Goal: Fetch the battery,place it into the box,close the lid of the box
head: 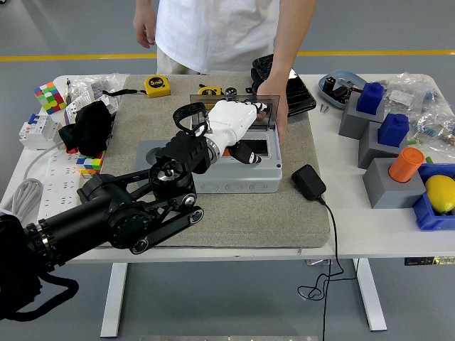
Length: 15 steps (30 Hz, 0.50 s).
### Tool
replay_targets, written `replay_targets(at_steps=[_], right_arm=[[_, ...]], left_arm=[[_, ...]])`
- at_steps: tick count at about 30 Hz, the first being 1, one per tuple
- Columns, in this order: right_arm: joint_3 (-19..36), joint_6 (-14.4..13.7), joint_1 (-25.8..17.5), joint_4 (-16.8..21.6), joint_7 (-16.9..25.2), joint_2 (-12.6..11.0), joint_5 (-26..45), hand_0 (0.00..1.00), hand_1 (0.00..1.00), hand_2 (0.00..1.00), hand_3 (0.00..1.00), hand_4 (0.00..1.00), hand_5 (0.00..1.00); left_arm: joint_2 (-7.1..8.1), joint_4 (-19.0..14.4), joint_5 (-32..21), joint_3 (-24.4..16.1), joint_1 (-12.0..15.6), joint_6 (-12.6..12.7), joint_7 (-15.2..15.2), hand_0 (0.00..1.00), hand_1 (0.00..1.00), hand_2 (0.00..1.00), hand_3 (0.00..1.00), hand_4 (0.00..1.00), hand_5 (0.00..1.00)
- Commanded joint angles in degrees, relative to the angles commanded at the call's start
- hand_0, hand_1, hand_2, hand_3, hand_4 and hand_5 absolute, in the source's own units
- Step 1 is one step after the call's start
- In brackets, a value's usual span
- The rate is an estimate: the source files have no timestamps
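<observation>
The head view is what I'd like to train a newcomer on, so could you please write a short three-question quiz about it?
1. True or false: the grey box sits on the mat.
2. Which is at the box's right edge? A) the person's hand B) the black adapter C) the yellow tape measure
3. Fill in: the robot's left hand is white and hovers over the ____.

Key: 1 true; 2 A; 3 box.
</observation>
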Motion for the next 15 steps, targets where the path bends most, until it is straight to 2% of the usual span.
replay_targets(at_steps=[1, 6, 7, 10, 12, 13, 15], right_arm=[[0.1, 0.0, 0.0, 0.0, 0.0, 0.0, 0.0, 0.623, 0.642, 0.665, 0.567, 0.989, 0.517], [0.4, 0.0, -0.3, 0.0, 0.0, 0.1, -0.1, 0.623, 0.642, 0.665, 0.567, 0.989, 0.517], [0.5, 0.0, -0.3, 0.0, 0.0, 0.1, -0.1, 0.624, 0.643, 0.665, 0.567, 0.99, 0.518], [0.4, 0.0, -0.4, 0.0, 0.0, 0.2, -0.1, 0.624, 0.643, 0.665, 0.567, 0.99, 0.518], [0.4, 0.0, -0.2, 0.0, 0.0, 0.2, -0.1, 0.624, 0.643, 0.665, 0.567, 0.99, 0.518], [0.4, 0.0, -0.2, 0.0, 0.0, 0.2, -0.1, 0.623, 0.643, 0.665, 0.567, 0.99, 0.518], [0.5, 0.0, -0.2, 0.0, 0.0, 0.2, -0.1, 0.623, 0.643, 0.665, 0.567, 0.99, 0.518]], left_arm=[[0.0, -1.0, -0.1, -0.6, 0.3, 0.5, -0.4, 0.378, 0.647, 0.705, 0.785, 0.998, 0.262], [0.41, -5.6, -1.1, -4.3, 1.7, 4.6, -4.0, 0.378, 0.647, 0.705, 0.785, 0.998, 0.262], [0.56, -6.1, -1.4, -5.2, 2.0, 5.4, -4.8, 0.394, 0.578, 0.632, 0.729, 0.998, 0.36], [0.74, -6.3, -2.0, -7.4, 2.3, 7.2, -6.8, 0.394, 0.578, 0.632, 0.729, 0.998, 0.36], [0.71, -5.0, -2.0, -9.2, 2.1, 7.3, -7.1, 0.394, 0.578, 0.632, 0.729, 0.998, 0.36], [0.65, -4.2, -2.1, -10.0, 2.0, 7.1, -7.1, 0.738, 0.764, 0.728, 0.754, 0.998, 0.478], [0.63, -2.7, -2.0, -11.1, 1.7, 6.3, -6.3, 0.738, 0.764, 0.728, 0.754, 0.998, 0.478]])
